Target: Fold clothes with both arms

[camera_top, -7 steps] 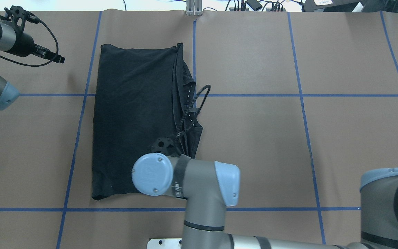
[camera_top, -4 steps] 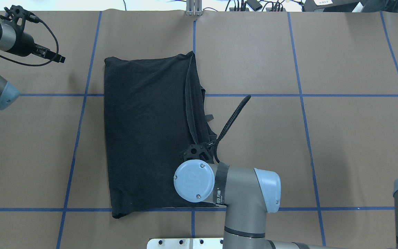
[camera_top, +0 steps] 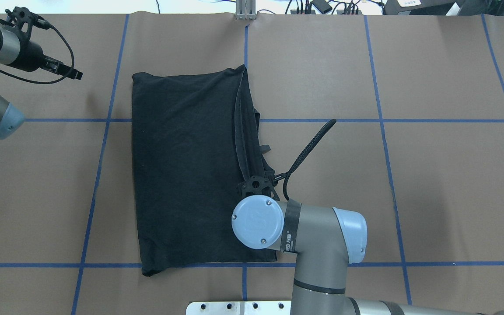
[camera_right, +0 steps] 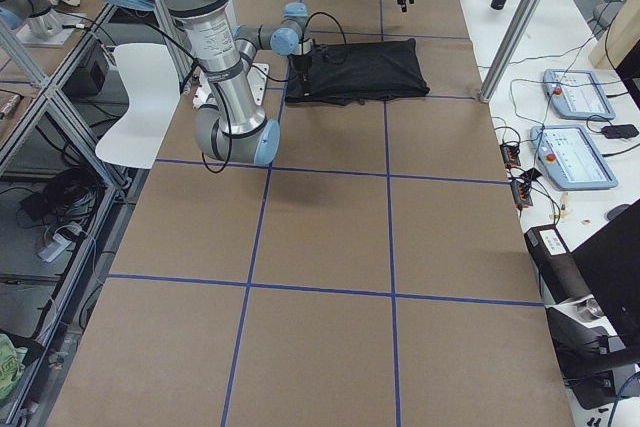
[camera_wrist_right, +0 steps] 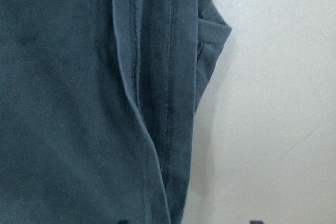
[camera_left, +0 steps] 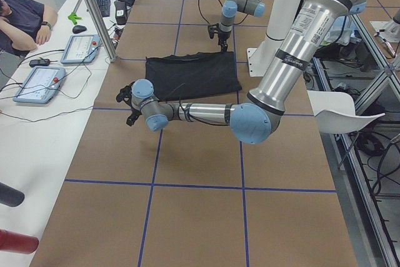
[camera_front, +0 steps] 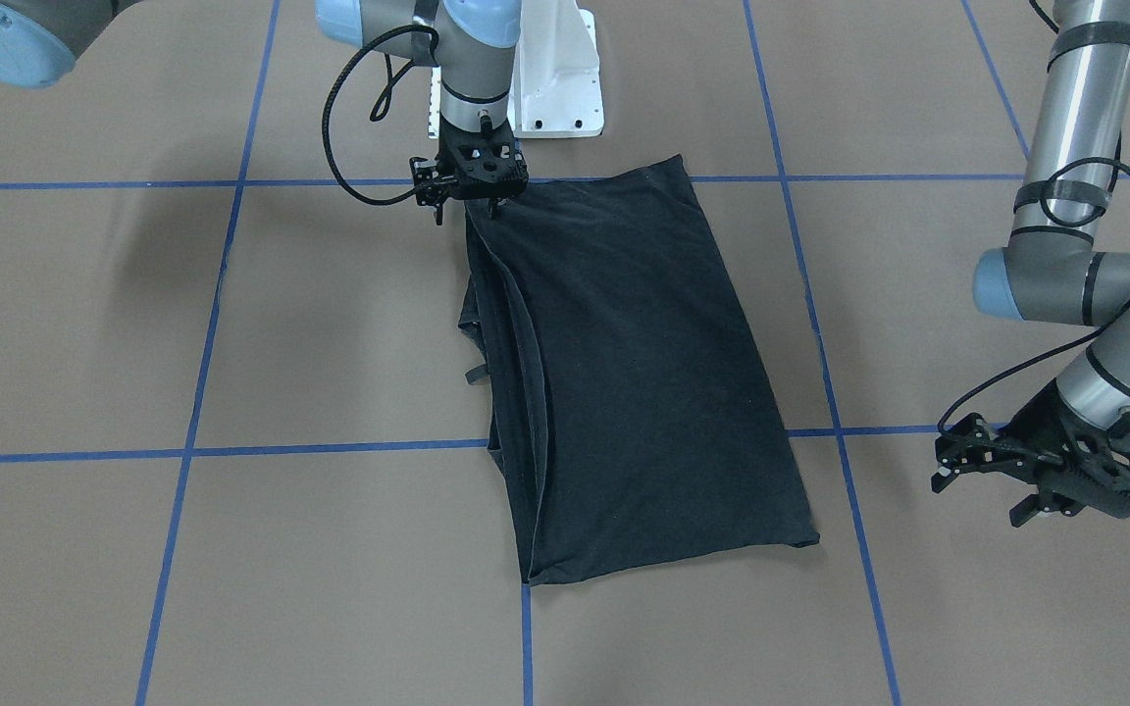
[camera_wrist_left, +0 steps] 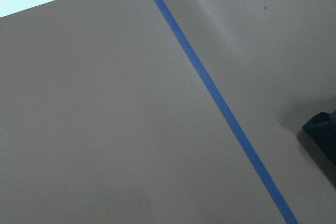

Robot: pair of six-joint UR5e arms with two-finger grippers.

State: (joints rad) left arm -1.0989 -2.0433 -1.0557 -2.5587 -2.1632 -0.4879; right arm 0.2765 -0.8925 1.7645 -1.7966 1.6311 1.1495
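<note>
Right end effector [camera_front: 467,208] fingers spread, empty, over folded shirt [camera_front: 624,373] corner. Left end effector [camera_front: 979,480] aside over table [camera_front: 182,324]; wide open.

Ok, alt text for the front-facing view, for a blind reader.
A folded black T-shirt lies on a brown table gridded with blue tape. The right gripper is at the shirt's corner nearest the robot; the left gripper hovers clear of it.

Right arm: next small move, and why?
Probably move the right gripper sideways, further over the T-shirt's layered edge. Its jaws look open above the layered edge near the robot-side corner, holding nothing; the shirt lies flat as a long rectangle, and the left gripper hovers off the cloth, so a cross fold likely needs fresh grips.
</note>
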